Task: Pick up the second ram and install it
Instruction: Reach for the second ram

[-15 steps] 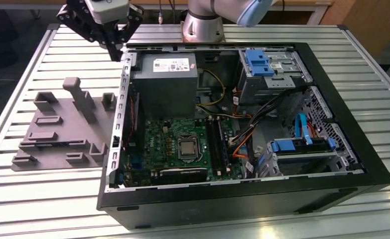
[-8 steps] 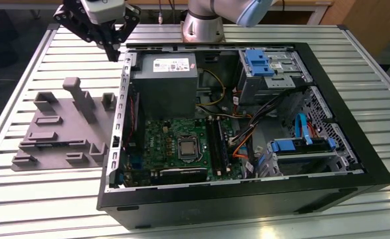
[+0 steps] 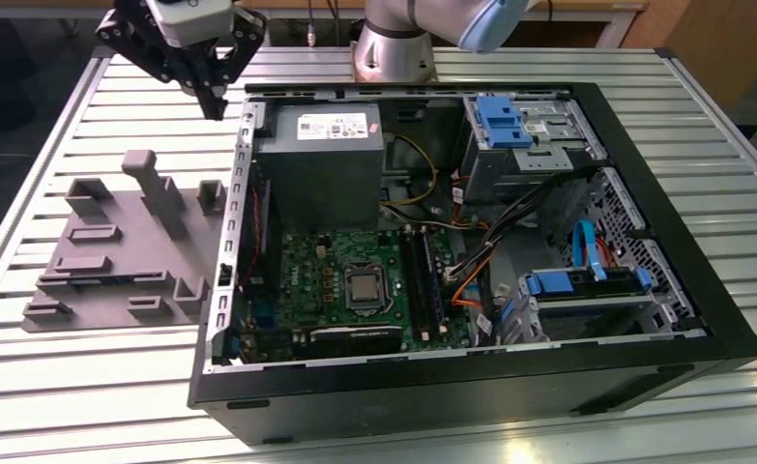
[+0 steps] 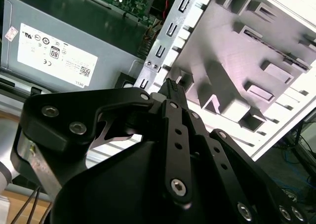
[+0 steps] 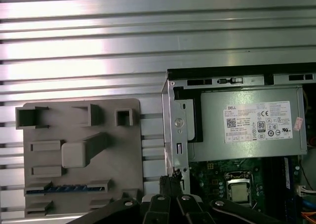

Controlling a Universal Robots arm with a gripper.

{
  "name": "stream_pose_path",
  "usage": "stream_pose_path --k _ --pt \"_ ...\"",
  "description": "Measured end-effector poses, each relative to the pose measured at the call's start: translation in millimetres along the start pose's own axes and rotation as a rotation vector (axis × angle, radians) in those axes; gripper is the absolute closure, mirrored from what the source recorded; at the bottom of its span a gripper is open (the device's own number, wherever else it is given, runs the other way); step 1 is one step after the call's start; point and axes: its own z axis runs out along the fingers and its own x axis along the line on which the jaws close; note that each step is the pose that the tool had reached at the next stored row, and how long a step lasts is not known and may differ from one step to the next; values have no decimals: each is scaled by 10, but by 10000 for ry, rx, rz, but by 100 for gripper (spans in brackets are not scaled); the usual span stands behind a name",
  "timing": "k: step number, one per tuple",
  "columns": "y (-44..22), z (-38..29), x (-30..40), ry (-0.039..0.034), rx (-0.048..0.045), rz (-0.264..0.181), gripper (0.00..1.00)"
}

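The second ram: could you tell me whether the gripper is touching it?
Apart. In the first wrist view the second ram lies in a slot of the grey holder; the gripper is over by the computer case edge, bare holder surface between them.

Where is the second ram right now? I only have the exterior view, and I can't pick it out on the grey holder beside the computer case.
Observer: In the first wrist view, the second ram shows as a blue-green strip sitting in a slot of the grey holder. The slot is near the end of the holder closest to the tool.
Operator: Is the tool carrying anything?
Observer: No. In the second wrist view its fingers meet at the tips with nothing between them.
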Motion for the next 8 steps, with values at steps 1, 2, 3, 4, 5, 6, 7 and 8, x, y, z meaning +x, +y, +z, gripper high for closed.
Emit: stream_pose_path --k 1,2,3,4,5,6,7,8 --pt "-1 0 7 0 0 0 89" --pt "-1 0 13 0 0 0 89" --pt "-2 0 20 0 0 0 89" --pt "-2 0 26 0 0 0 89" --pt "-3 1 32 0 0 0 89" --pt "-3 1 39 0 0 -1 89" --pt "-4 1 45 0 0 0 89" --pt "-4 1 52 0 0 0 89"
